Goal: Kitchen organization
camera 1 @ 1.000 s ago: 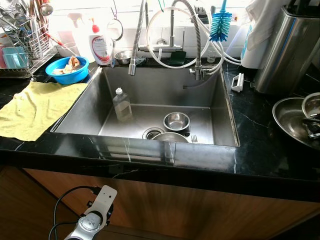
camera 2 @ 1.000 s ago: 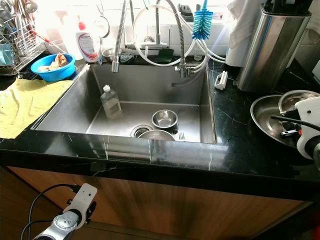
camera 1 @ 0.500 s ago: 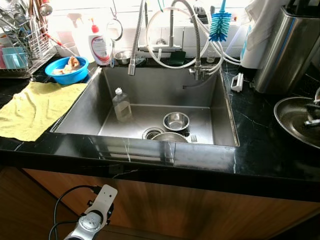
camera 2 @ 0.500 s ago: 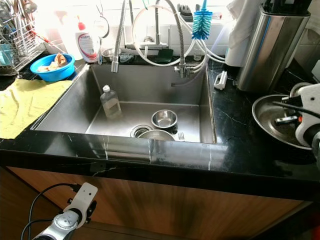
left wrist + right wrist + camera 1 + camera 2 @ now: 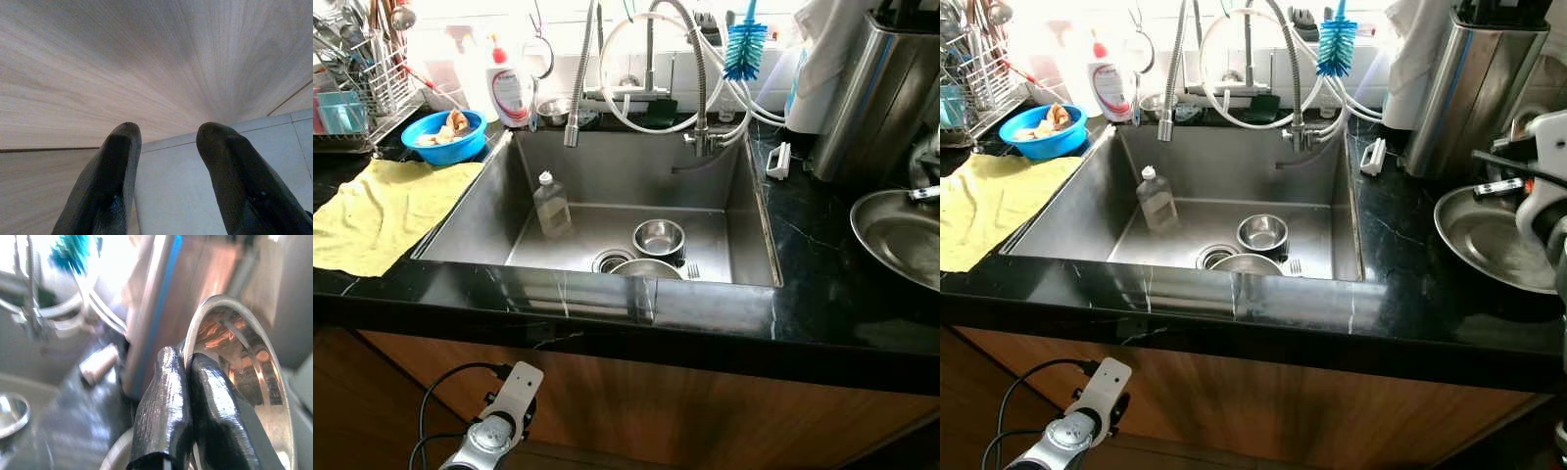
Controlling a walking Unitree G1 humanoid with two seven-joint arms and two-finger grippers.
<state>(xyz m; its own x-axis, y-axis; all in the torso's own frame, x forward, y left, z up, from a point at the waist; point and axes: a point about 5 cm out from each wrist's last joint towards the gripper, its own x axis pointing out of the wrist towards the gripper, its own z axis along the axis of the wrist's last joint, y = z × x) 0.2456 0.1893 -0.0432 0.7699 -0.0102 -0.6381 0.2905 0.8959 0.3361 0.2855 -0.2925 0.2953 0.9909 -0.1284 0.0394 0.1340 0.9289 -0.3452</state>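
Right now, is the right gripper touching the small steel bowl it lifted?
Touching. In the right wrist view, the right gripper pinches the small steel bowl by its rim, one finger either side.

**Steel bowl lifted at the right of the sink**

A shiny steel bowl (image 5: pixel 234 362) is tilted on edge, its rim pinched between the right claw (image 5: pixel 188 396) fingers, raised above a wide steel basin (image 5: pixel 1489 240) resting on the black desk (image 5: pixel 1400 284).

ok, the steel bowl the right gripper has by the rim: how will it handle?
Steel bowl: thin and shiny, so probably light, stiff, not fragile. The right gripper pinches only its rim, so it may pivot or slip. Round-bottomed, so likely to rock when set down.
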